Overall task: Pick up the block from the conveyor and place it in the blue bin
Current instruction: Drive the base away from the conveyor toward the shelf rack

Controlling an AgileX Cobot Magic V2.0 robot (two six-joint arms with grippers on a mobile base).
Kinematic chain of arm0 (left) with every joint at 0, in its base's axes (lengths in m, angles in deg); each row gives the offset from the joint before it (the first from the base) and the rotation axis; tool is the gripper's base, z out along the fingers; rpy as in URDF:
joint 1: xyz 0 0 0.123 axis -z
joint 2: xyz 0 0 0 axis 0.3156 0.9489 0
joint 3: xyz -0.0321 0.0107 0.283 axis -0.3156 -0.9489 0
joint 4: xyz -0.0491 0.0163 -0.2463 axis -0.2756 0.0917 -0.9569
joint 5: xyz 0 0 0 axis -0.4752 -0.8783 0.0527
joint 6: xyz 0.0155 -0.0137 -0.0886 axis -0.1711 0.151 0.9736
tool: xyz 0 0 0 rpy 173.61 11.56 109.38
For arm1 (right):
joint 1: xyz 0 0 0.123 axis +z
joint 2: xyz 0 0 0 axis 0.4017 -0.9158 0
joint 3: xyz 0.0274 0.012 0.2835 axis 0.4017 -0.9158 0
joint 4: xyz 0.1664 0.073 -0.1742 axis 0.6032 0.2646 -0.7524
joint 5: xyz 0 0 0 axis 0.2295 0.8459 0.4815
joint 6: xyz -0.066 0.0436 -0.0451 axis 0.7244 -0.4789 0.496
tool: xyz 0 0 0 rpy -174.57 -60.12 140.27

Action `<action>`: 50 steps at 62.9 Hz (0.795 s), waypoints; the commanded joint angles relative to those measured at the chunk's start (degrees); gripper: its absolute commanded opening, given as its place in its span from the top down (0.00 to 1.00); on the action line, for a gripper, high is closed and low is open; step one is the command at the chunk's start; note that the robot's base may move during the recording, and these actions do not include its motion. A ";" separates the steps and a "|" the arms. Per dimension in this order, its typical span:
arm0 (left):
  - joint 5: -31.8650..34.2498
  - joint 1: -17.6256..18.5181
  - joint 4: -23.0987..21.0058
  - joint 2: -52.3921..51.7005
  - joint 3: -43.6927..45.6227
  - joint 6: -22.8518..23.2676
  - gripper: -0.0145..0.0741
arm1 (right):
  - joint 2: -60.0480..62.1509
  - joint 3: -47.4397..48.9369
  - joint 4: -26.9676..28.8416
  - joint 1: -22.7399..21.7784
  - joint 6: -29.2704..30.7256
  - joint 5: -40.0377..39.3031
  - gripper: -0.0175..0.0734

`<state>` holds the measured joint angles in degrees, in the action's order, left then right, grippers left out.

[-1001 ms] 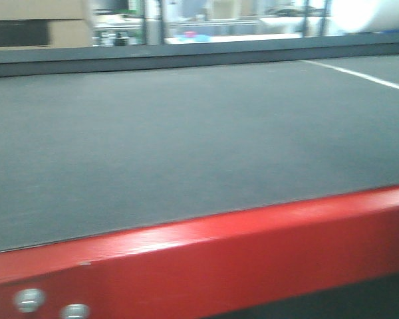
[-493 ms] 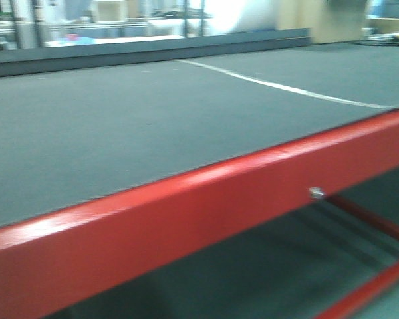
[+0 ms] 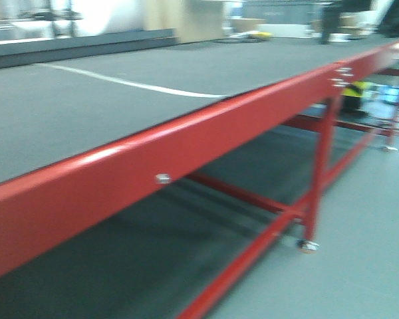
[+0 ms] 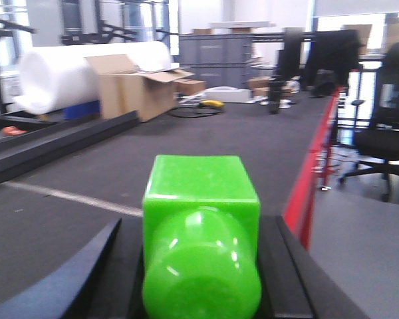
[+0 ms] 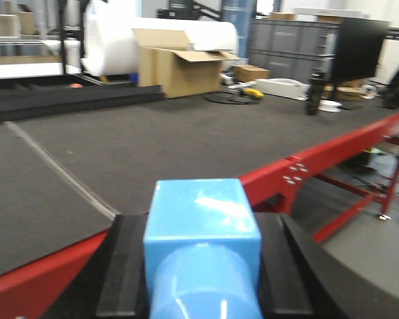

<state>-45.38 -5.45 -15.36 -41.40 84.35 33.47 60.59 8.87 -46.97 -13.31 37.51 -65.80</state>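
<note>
My left gripper [image 4: 201, 229] is shut on a glossy green block [image 4: 201, 199], held between its black fingers [image 4: 116, 266] above the conveyor [image 4: 206, 139]. My right gripper [image 5: 203, 229] is shut on a light blue block [image 5: 201, 206], held over the conveyor's red side rail [image 5: 299, 169]. The conveyor is a wide dark grey belt [image 3: 86, 100] with a white seam line [image 3: 133, 84] and a red frame rail [image 3: 186, 146]. No loose block shows on the belt. The blue bin is out of view.
Red legs and cross bars [image 3: 319, 179] stand under the conveyor on a grey floor [image 3: 372, 252]. Beyond the belt are an open cardboard box [image 4: 130, 86], a white roll of wrap [image 4: 73, 73] and grey cabinets [image 5: 292, 50]. An office chair [image 4: 386, 126] stands at the right.
The front view has swung to the right along the conveyor. The red rail now runs diagonally, and the frame legs and the floor have come into view.
</note>
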 commanded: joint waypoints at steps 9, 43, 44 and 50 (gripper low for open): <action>1.81 0.29 0.07 -0.21 0.41 -0.19 0.96 | 0.31 -0.03 -0.44 0.12 0.10 -1.29 0.99; 1.93 0.29 0.07 -0.21 0.41 -0.19 0.96 | 0.31 -0.03 -0.44 0.12 0.10 -1.29 0.99; 1.93 0.29 0.07 -0.21 0.41 -0.19 0.96 | 0.31 -0.03 -0.44 0.12 0.10 -1.29 0.99; 1.93 0.29 0.07 -0.21 0.41 -0.19 0.96 | 0.31 -0.03 -0.44 0.12 0.10 -1.29 0.99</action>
<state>-44.56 -5.45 -15.36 -41.40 84.35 33.47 60.82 8.87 -46.97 -13.31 37.38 -65.89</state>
